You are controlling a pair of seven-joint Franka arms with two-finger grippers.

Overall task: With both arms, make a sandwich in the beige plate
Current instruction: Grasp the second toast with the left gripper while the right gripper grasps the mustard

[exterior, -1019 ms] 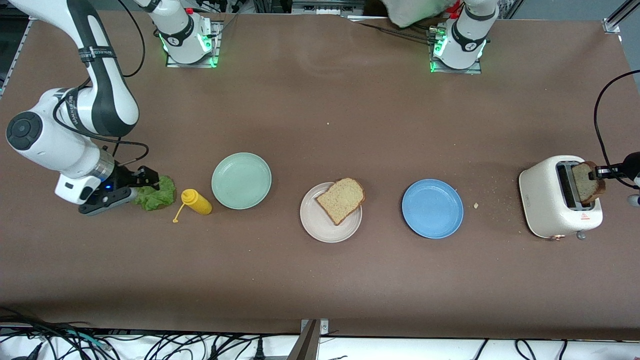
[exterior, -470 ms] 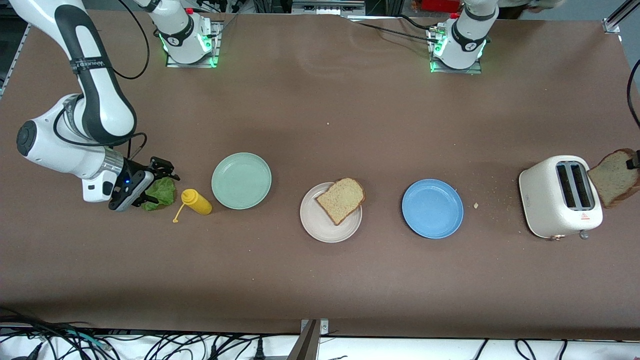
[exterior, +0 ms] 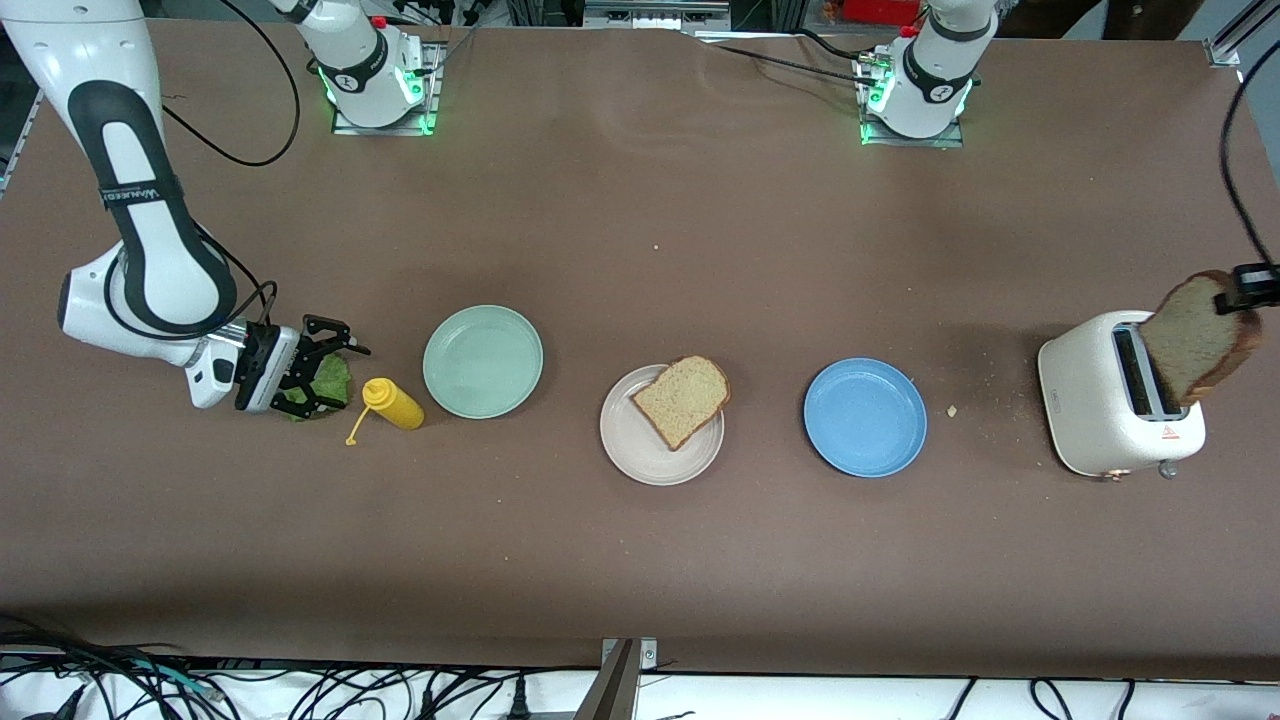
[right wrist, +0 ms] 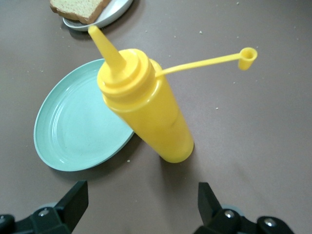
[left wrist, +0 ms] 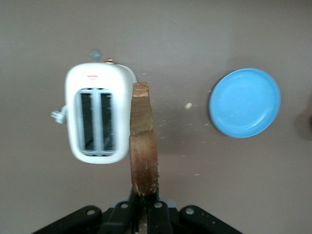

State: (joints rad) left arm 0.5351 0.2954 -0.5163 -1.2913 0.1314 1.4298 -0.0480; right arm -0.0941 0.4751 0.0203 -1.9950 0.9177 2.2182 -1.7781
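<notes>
Second bread slice (exterior: 1200, 335) now clear of toaster (exterior: 1115, 395), clamped in left gripper (exterior: 1245, 290) above it. First slice (exterior: 683, 400) on beige plate (exterior: 640, 450). Right gripper (exterior: 322, 372), wide, has lowered over lettuce (exterior: 335, 378); yellow squeeze bottle next.

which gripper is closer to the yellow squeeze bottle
Right. The open right gripper is beside the yellow squeeze bottle; the left gripper is over the white toaster.

Bread slice (exterior: 682, 401) on plate (exterior: 640, 455) (between two plates).
</notes>
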